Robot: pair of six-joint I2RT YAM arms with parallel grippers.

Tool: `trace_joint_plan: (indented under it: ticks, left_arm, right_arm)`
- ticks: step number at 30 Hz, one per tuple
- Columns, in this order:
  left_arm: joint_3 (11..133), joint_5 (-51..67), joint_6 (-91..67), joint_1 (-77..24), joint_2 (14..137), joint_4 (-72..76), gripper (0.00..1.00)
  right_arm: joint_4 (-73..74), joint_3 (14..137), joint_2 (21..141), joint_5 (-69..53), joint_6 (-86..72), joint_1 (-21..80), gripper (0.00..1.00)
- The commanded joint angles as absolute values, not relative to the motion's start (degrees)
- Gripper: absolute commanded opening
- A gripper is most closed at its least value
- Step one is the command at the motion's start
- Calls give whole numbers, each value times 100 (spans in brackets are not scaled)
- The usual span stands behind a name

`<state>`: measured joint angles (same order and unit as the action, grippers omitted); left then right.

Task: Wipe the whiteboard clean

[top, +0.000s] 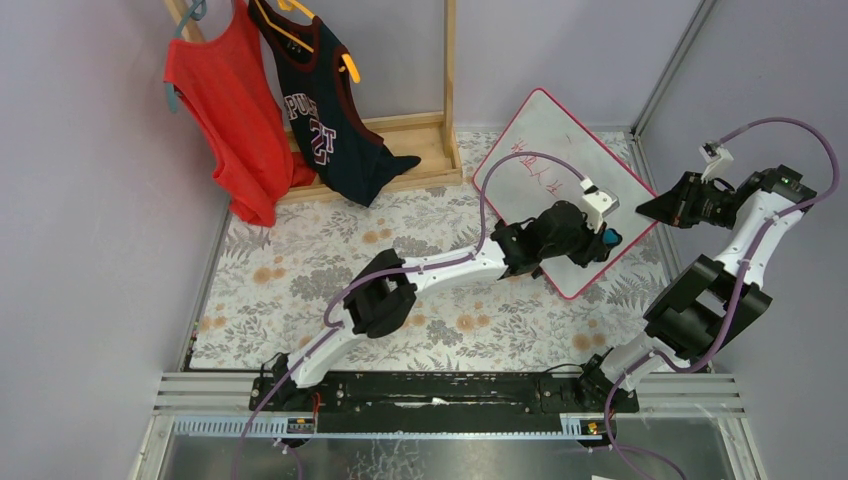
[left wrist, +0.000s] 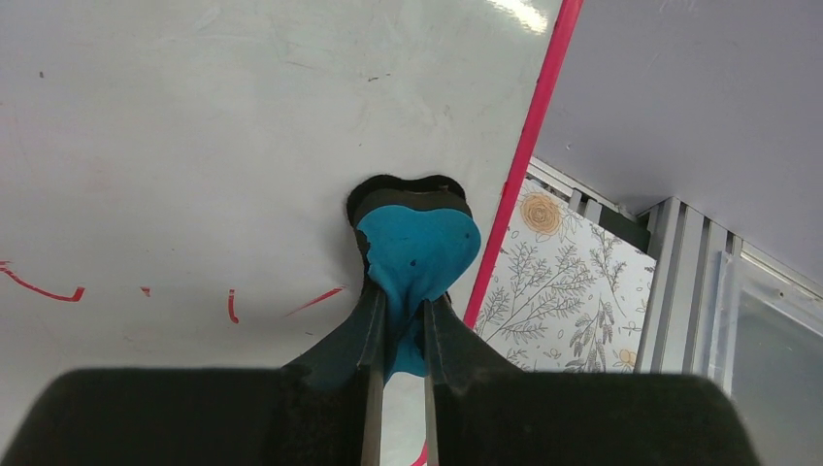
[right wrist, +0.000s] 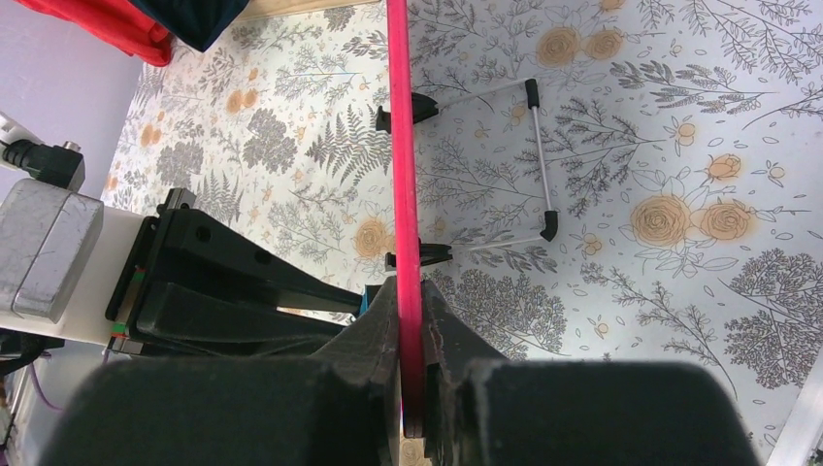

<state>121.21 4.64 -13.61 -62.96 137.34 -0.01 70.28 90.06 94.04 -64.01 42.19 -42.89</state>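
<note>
The whiteboard (top: 555, 150) stands tilted at the back right, white with a thin pink-red frame and red marks (top: 528, 165) near its left part. My left gripper (top: 603, 238) is shut on the small blue eraser (left wrist: 417, 254), whose black felt face presses on the board (left wrist: 243, 126) close to the red frame edge (left wrist: 529, 155). Red strokes (left wrist: 44, 288) remain at the lower left of the left wrist view. My right gripper (top: 655, 208) is shut on the board's right frame edge (right wrist: 406, 214), holding it edge-on; the board's wire stand (right wrist: 539, 155) shows behind.
A wooden clothes rack (top: 420, 135) with a red top (top: 225, 110) and a navy jersey (top: 320, 110) stands at the back left. A floral cloth (top: 330, 260) covers the table. Purple walls close in on both sides. A metal rail (top: 450, 400) runs along the near edge.
</note>
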Motion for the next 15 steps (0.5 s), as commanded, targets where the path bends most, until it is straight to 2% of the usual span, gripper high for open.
trace_joint_plan:
  ticks: [1, 15]
  left_arm:
    - [11853, 626, -1201, -6272, 13793, -332, 0]
    - [11727, 584, -1328, -5338, 13757, -605, 0]
  right_arm:
    - [7121, 9228, 9282, -6425, 4346, -4166, 0]
    - [7136, 9204, 9264, -6451, 4350, -4166, 0]
